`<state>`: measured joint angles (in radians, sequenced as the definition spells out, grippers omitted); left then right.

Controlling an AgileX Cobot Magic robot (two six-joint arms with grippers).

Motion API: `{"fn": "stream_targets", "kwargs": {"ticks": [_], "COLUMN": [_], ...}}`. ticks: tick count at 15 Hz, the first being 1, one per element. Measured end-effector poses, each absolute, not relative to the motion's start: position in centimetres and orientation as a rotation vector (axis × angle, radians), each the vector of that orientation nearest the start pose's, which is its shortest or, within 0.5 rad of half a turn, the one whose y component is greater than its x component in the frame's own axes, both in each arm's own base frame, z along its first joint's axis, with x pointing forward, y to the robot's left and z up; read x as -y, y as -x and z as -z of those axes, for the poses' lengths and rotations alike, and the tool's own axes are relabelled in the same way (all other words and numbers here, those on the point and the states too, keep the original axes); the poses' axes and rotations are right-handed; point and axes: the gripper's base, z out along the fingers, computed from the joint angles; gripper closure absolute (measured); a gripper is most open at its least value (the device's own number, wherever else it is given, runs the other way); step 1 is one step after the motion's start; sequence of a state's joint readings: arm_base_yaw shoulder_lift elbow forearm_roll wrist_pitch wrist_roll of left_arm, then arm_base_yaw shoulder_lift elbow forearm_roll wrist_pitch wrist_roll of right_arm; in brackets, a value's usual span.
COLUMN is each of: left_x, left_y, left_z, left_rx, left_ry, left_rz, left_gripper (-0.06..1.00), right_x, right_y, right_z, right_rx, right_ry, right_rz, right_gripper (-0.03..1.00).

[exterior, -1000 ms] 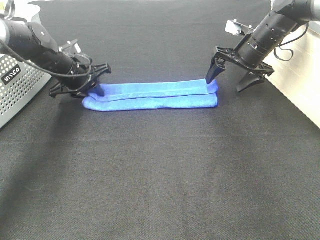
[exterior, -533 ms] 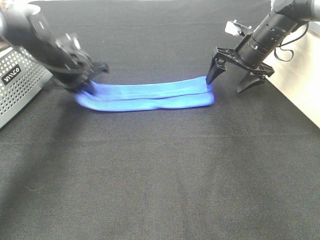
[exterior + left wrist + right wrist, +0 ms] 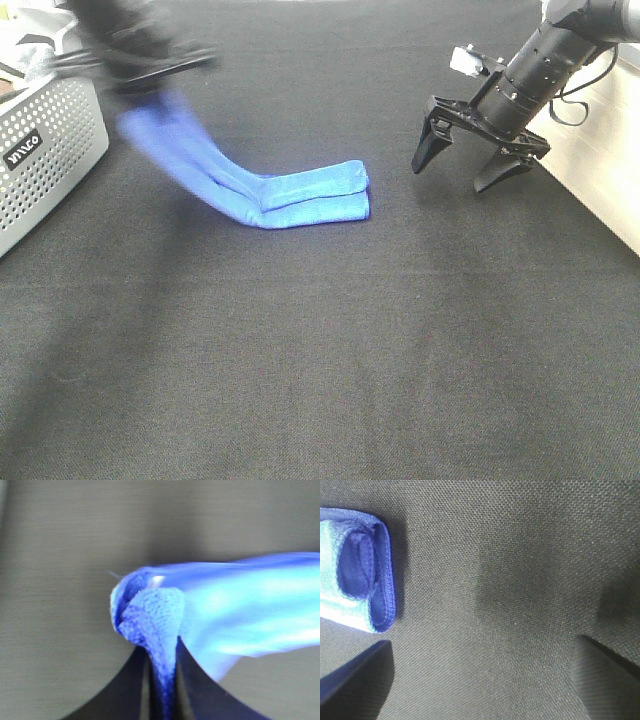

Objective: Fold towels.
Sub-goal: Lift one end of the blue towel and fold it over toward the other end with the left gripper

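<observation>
A big black cloth (image 3: pixel 320 370) covers the whole table. Up close it looks woven, with tiny bumps. A grey basket (image 3: pixel 45 150) full of little holes sits at the left edge, with white letters on its side. A pale strip (image 3: pixel 615 180) runs along the right edge. The light is bright and the shadows are soft.

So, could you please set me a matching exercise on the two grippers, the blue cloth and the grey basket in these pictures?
Things:
1. fuzzy royal-blue rectangular towel
2. left gripper
3. right gripper
4. grey perforated basket

States:
A. open, holding nothing
B. shut on the towel's end
C. stands at the left edge of the black table
D. one end raised, the other lying on the table

Pairs: 1-D; 2-B; 3-A; 4-C
</observation>
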<state>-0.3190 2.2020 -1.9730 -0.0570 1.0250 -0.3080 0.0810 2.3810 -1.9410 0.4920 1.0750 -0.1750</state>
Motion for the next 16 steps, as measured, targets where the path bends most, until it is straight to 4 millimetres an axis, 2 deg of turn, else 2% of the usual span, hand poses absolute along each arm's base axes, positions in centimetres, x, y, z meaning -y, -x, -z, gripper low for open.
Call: {"fn": "stream_targets", "kwargs": {"ticks": [2,4,6,8,10,12,13,16], "left_x": [19.4,21.9,23.8,25.1,25.7,26.2,26.4,27.0], "left_y": [-45.2,-45.2,-45.6,-46.1,-46.5,-46.7,-46.7,-47.0], "left_z": [-23.0,-21.0,-18.6,-17.1,-16.4,-16.5,-16.7,-17.4], "left_rx": [-2.729,-2.724,-2.723,-2.704,-2.670,-2.630,-2.611,-2.536], "left_ry": [0.055,0.083,0.135,0.203,0.276,0.349,0.369,0.332], "left_rz": [0.393,0.467,0.535,0.633,0.725,0.825,0.883,0.989], "left_gripper": [0.88,0.88,0.88,0.84,0.69,0.49,0.42,0.37], "right_x": [-7.8,-7.8,-7.8,-7.8,-7.8,-7.8,-7.8,-7.9], "right_y": [-48.4,-48.4,-48.4,-48.4,-48.4,-48.4,-48.4,-48.4], "right_z": [-14.2,-14.2,-14.2,-14.2,-14.2,-14.2,-14.2,-14.3], "right_rx": [-2.922,-2.923,-2.924,-2.924,-2.924,-2.925,-2.925,-2.922], "right_ry": [0.077,0.078,0.078,0.078,0.078,0.079,0.079,0.069], "right_rz": [-0.660,-0.660,-0.660,-0.660,-0.660,-0.661,-0.661,-0.691], "right_gripper": [0.07,0.07,0.07,0.07,0.07,0.07,0.07,0.07]}}
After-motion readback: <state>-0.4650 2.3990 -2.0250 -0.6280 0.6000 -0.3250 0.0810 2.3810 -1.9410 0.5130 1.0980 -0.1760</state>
